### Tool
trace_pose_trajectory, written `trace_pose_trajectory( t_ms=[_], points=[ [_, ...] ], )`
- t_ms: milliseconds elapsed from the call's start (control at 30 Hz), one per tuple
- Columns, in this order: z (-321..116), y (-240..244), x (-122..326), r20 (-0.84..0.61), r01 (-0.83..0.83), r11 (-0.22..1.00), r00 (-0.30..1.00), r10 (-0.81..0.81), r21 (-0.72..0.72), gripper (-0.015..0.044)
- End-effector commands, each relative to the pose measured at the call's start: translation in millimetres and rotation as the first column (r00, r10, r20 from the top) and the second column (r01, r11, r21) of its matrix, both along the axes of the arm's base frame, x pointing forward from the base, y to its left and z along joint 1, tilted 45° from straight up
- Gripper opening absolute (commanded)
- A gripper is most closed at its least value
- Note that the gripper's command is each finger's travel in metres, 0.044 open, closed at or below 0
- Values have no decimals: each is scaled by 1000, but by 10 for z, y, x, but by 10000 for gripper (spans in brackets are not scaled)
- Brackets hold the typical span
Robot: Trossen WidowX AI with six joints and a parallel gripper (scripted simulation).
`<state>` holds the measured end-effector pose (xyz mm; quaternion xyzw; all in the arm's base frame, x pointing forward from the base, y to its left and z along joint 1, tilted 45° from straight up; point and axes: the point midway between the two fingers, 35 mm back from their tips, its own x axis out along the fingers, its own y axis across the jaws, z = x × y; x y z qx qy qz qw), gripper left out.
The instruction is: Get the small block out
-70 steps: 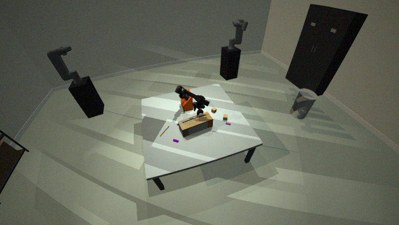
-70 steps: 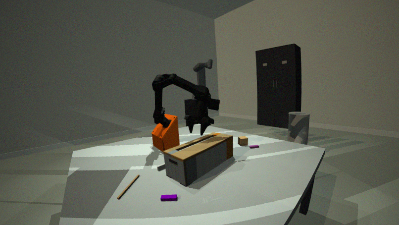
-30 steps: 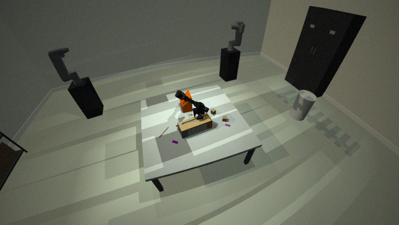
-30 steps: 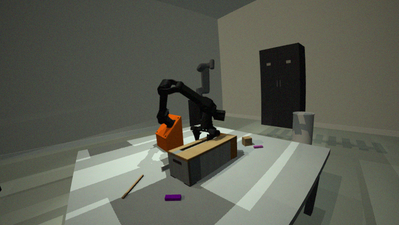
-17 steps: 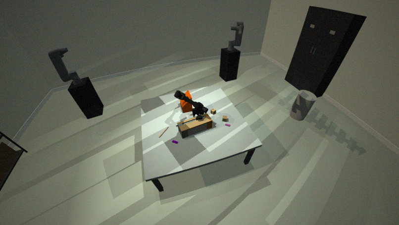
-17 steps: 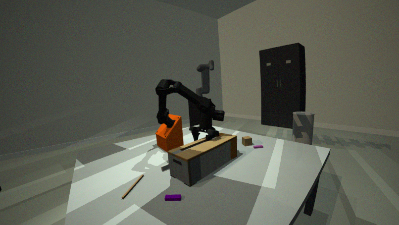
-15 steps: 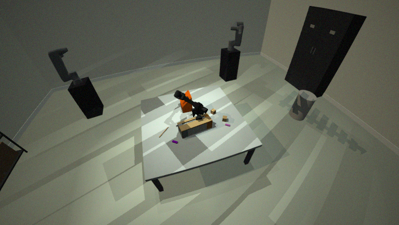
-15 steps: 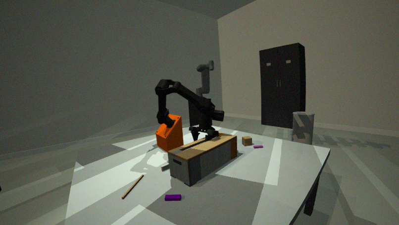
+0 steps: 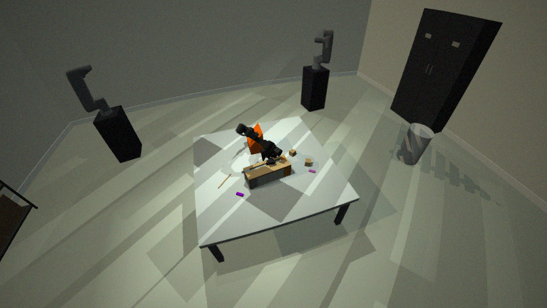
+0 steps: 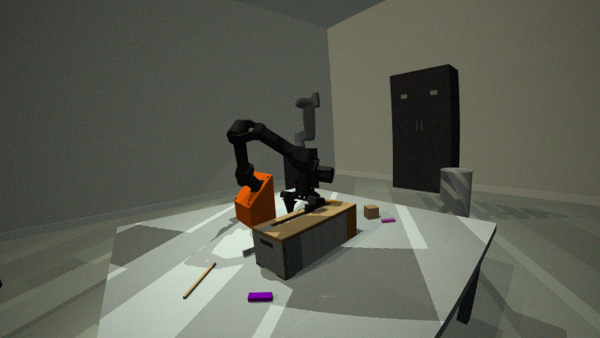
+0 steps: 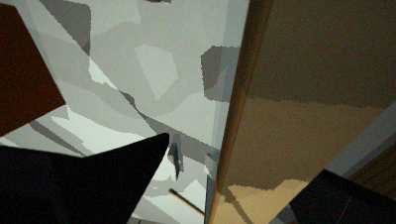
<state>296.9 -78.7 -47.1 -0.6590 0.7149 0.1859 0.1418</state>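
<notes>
The box stands upright on the table. It has a wooden top with a long slot, a greyish front and an orange-brown section at its right end. The small block cannot be made out inside; the front looks dark. My gripper is open and empty, low over the box's back edge. One finger is behind the box, outside it. The other is at the slot, its tip partly hidden, so its depth cannot be told.
An orange wedge stands behind the box. A thin stick and a purple piece lie left and front. Wooden cubes and a pink piece lie right.
</notes>
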Motion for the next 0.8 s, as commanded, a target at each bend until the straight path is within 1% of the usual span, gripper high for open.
trace_pose_trajectory(
  t_ms=[0, 767],
  points=[
    [51, -66, -8, 1, 1, 1000, 1000, -1, -6, 400],
    [281, -304, -2, 0, 1, 1000, 1000, -1, -7, 400]
  ],
)
